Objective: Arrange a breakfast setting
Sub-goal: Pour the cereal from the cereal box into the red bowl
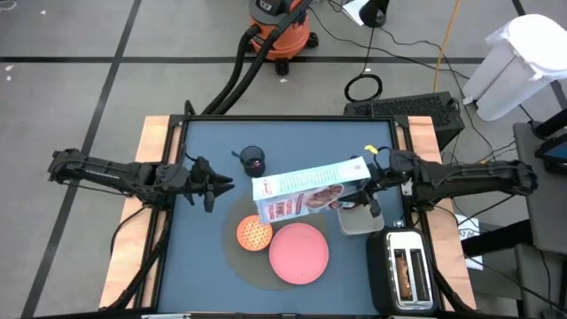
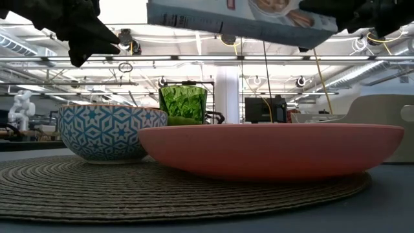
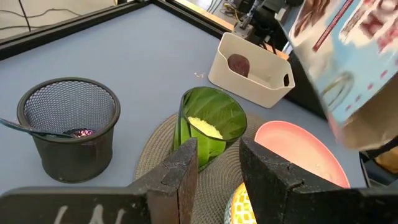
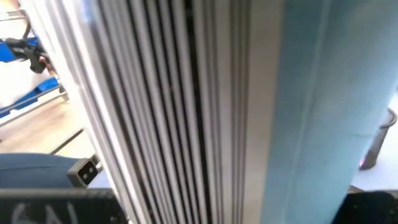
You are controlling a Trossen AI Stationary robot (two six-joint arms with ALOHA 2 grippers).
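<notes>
Clamped on the end of the white-and-red cardboard cereal box point(image 1: 306, 190), the right gripper point(image 1: 370, 177) holds it tilted in the air above the green glass cup point(image 3: 208, 124) and round woven grey mat point(image 2: 84, 188). Left gripper point(image 1: 215, 186) hovers with jaws slightly apart, empty.

There was one cereal box point(image 1: 308, 190), held up above the table, and one round woven mat point(image 2: 129, 188). On the mat sat one pink plate point(image 1: 299, 252), one small patterned bowl point(image 2: 107, 133) and one green cup point(image 3: 208, 127). I counted one dark mesh holder point(image 3: 69, 127) with a single spoon handle point(image 3: 28, 129) poking out of it. One pale rectangular tub point(image 3: 252, 71) held one dark fruit point(image 3: 238, 63). One black toaster point(image 1: 403, 270) stood at the table's corner with one slice of toast point(image 1: 406, 273) in a slot. Two dark arms reached in, one from each side.
</notes>
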